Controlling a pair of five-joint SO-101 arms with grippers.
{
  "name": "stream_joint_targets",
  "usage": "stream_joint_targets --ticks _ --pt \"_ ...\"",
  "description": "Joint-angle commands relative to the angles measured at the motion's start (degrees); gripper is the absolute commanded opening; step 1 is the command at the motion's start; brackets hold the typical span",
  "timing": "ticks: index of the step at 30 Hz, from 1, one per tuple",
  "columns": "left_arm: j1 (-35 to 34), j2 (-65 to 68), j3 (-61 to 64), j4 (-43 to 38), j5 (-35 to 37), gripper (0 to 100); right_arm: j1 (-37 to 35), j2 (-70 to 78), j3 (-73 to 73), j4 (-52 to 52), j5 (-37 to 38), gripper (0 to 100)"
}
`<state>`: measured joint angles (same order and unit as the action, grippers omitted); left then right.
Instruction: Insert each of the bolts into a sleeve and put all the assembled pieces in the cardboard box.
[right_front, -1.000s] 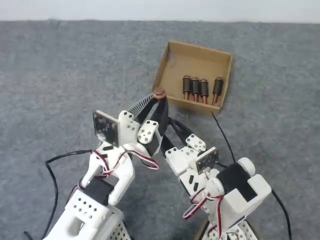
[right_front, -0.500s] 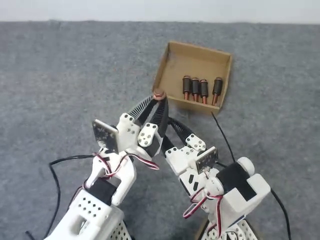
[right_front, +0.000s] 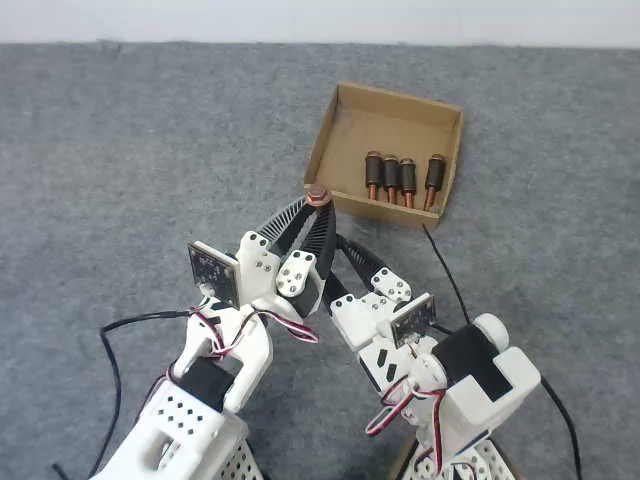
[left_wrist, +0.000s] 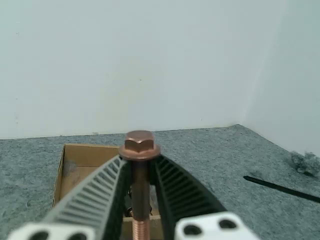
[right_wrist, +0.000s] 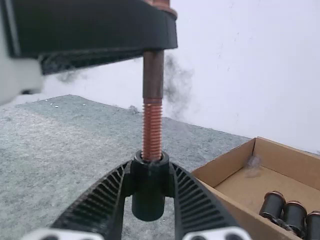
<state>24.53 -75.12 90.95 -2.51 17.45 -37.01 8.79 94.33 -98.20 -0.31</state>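
Observation:
My left gripper (right_front: 317, 203) is shut on a copper bolt (right_front: 317, 195) and holds it upright just in front of the cardboard box (right_front: 325, 135). In the left wrist view the bolt's hex head (left_wrist: 139, 145) sits above the left gripper (left_wrist: 140, 170). Directly below, my right gripper (right_wrist: 148, 192) is shut on a black sleeve (right_wrist: 148, 187). The bolt's threaded end (right_wrist: 152, 130) enters the top of the sleeve. Several assembled pieces (right_front: 403, 178) lie side by side in the box.
Grey carpet covers the table around the box. A black cable (right_front: 447, 270) runs from the box's near corner past the right arm, and another (right_front: 120, 330) loops beside the left arm's base. Pale walls stand behind.
The left arm has come down slightly and the bolt sits a little lower over the sleeve. The right arm has stayed put.

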Motion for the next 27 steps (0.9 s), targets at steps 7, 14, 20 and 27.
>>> stream_joint_targets --ticks 7,14,20,27 --pt "-0.1 -1.7 0.7 -1.9 -0.5 1 -0.2 -0.5 0.8 -0.1 1.1 0.6" --pt "0.1 -1.7 1.0 -1.8 -3.4 1 -0.2 -0.5 0.8 0.0 1.1 0.6" --pt "0.2 -1.7 2.4 -1.7 -3.5 1 -0.2 -0.5 0.8 0.0 1.1 0.6" --pt "0.3 -1.7 3.5 -1.7 -3.5 1 -0.2 -0.5 0.8 0.0 1.1 0.6"
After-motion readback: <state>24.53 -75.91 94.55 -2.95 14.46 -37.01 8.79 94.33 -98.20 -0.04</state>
